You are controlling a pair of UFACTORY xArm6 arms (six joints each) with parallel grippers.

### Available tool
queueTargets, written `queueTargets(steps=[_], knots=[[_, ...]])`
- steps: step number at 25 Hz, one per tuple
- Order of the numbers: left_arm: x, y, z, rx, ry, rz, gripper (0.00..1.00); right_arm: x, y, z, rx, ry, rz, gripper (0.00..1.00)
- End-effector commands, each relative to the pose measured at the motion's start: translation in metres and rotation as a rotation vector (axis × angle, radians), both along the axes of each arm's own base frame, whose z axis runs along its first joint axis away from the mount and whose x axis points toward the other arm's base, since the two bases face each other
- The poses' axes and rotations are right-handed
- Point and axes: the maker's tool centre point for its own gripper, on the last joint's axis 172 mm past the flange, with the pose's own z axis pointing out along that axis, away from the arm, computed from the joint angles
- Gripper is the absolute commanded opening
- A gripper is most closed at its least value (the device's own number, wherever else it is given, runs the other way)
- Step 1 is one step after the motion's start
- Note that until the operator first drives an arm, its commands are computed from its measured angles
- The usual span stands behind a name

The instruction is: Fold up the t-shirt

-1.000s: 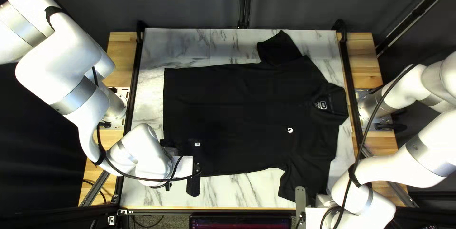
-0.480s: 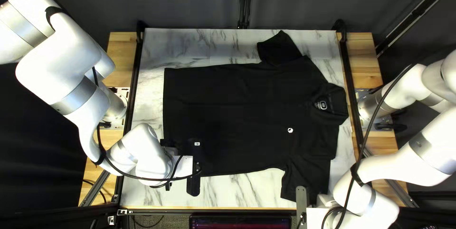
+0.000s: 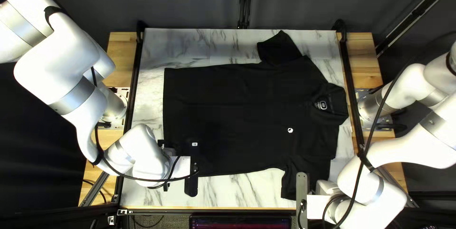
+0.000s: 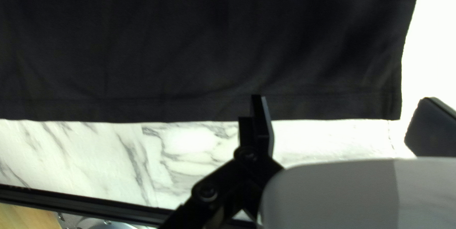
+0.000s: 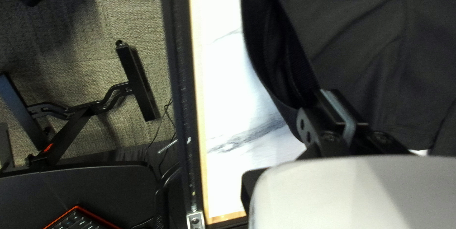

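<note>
Right claw [image 3: 302, 188] pinches sleeve [image 3: 289, 181]; left claw [image 3: 165, 164] spread; marbled tabletop [image 3: 242, 191], carpeted floor [image 5: 137, 15] beyond.

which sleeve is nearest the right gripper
The sleeve by the table's near edge, at the right gripper; the other sleeve points toward the far edge.

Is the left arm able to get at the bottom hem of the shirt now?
Probably yes: the left gripper is open above the hem, and nothing visible blocks the way, though I cannot tell how high it hangs.
</note>
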Motion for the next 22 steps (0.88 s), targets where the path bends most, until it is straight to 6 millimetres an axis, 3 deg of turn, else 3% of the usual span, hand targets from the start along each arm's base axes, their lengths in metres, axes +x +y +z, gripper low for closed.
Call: queueTargets(steps=[1,5,10,22], knots=[[0.003,-0.006,-0.012,-0.01,0.002,0.002,1.0,-0.002,-0.001,-0.002,0.001,-0.003,-0.001,0.0],[-0.003,-0.017,-0.024,-0.018,0.002,0.015,1.0,0.0,0.0,-0.001,0.004,-0.004,-0.003,0.0],[-0.014,-0.025,-0.024,-0.001,0.007,0.044,1.0,0.0,-0.002,-0.003,0.01,-0.004,-0.002,0.0],[-0.01,-0.027,-0.025,-0.001,0.011,0.053,1.0,0.001,0.0,-0.007,0.015,-0.01,0.0,0.0]])
